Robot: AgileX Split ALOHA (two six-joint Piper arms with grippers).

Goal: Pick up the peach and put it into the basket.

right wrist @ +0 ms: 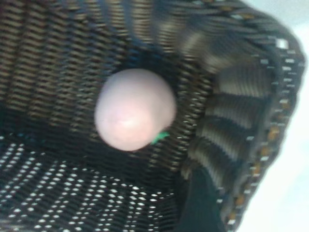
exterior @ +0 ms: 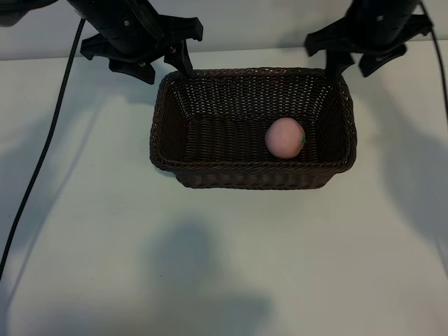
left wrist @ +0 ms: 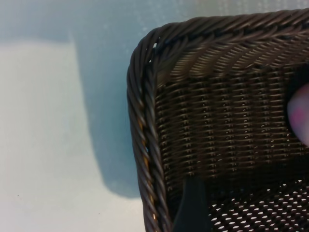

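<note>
One peach (exterior: 284, 138), one basket (exterior: 175, 119), two grippers; the peach lies inside the basket on its floor, toward the right end and close to the near long wall, touched by neither gripper; your left gripper (exterior: 162, 64) hangs at the basket's far left corner, fingers spread wide and empty; your right gripper (exterior: 351, 64) hangs at the far right corner, likewise parted and holding nothing; the exterior view alone shows both arms; the right wrist view alone shows the peach's green leaf mark (right wrist: 159, 137) close up; the left wrist view catches only a pink edge of the fruit.
</note>
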